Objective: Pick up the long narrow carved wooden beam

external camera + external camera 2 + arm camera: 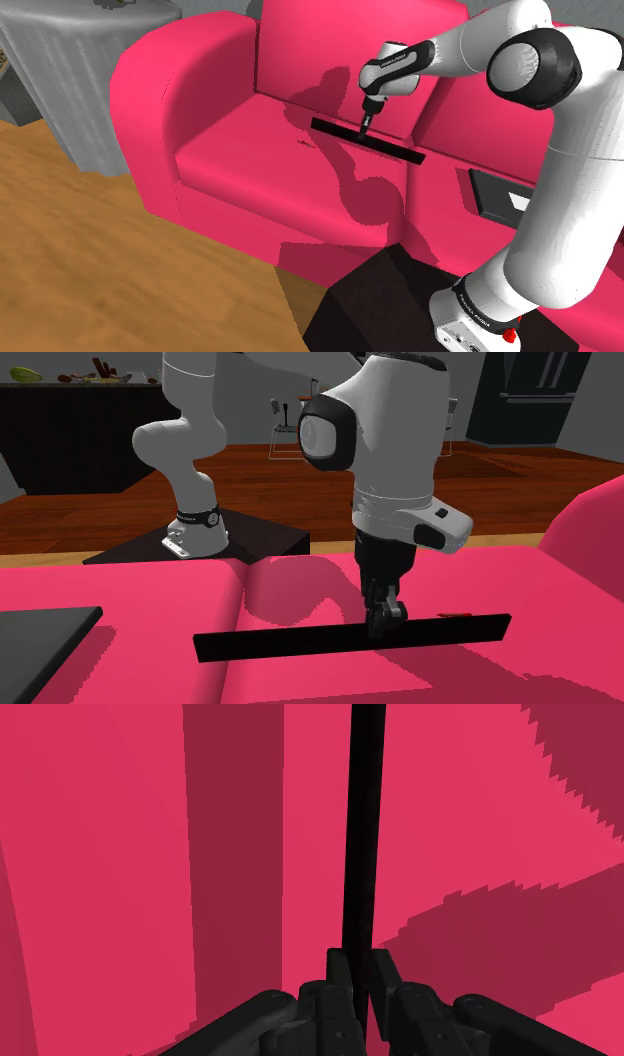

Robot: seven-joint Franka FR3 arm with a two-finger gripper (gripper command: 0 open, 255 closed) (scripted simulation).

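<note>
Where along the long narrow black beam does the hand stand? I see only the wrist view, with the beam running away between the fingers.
Observer: In the second exterior view, the black two-finger hand sits near the middle of the long narrow black beam, a little toward that view's right end.
Operator: Does the beam lie on one seat cushion only?
Observer: No. In the shoulder view it crosses the seam between two seat cushions of the pink sofa.
Operator: Is anything else on the seat?
Observer: Yes. A flat black rectangular slab lies on the cushion toward the shoulder view's right, apart from the beam.
</note>
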